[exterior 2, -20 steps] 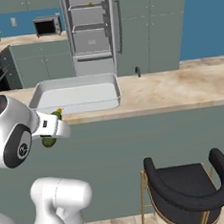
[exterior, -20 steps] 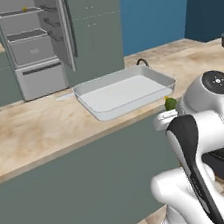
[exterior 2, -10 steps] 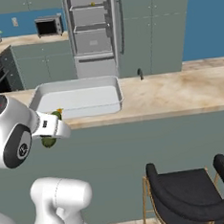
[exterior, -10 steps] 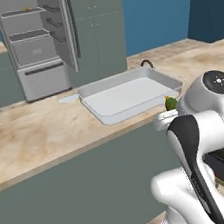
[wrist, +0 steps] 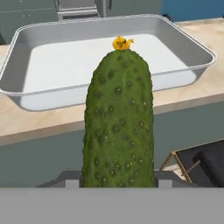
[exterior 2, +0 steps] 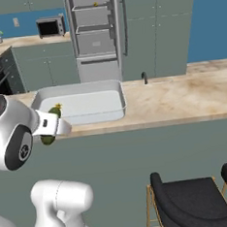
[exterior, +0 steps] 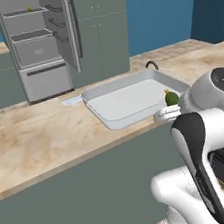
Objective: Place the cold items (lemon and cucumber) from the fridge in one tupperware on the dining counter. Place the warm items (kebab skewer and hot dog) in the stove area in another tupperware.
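Hand view: a bumpy dark-green cucumber (wrist: 119, 120), yellow bloom at twelve o'clock, stands clamped between the gripper (wrist: 117, 178) jaws. Beyond it lies a smooth, grey, rounded-rectangular tupperware (wrist: 26, 94) on the beige marbled dining counter (wrist: 39, 120). Right base view adds the open fridge (exterior 2: 95, 36), a microwave (exterior 2: 50, 27) at eleven o'clock and a black chair (exterior 2: 196, 203).
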You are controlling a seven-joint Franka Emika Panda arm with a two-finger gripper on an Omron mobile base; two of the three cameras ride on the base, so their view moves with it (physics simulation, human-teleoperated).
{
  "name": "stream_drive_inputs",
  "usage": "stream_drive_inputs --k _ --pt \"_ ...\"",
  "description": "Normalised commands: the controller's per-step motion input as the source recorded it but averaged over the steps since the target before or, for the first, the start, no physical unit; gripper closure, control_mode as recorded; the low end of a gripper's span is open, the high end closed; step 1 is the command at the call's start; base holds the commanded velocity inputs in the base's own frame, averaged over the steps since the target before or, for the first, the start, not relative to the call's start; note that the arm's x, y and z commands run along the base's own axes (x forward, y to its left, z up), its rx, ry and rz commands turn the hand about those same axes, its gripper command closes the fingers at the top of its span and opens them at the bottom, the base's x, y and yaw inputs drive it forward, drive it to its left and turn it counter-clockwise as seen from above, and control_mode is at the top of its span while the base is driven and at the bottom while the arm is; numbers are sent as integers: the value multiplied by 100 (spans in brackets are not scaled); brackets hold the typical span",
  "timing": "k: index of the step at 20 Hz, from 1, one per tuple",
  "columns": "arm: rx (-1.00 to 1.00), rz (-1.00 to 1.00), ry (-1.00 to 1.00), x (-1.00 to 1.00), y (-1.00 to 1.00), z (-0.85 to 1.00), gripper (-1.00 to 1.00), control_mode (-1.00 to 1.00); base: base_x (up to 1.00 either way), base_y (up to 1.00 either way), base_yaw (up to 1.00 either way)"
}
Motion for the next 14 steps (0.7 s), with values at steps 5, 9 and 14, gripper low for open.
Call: stream_drive_inputs --k 5,9,14 --pt "5 0 -1 55 7 73 100 -100 0 0 0" --pt "0 0 11 57 20 1 100 -100 0 0 0" --pt "0 4 10 56 4 -11 100 -100 0 0 0"
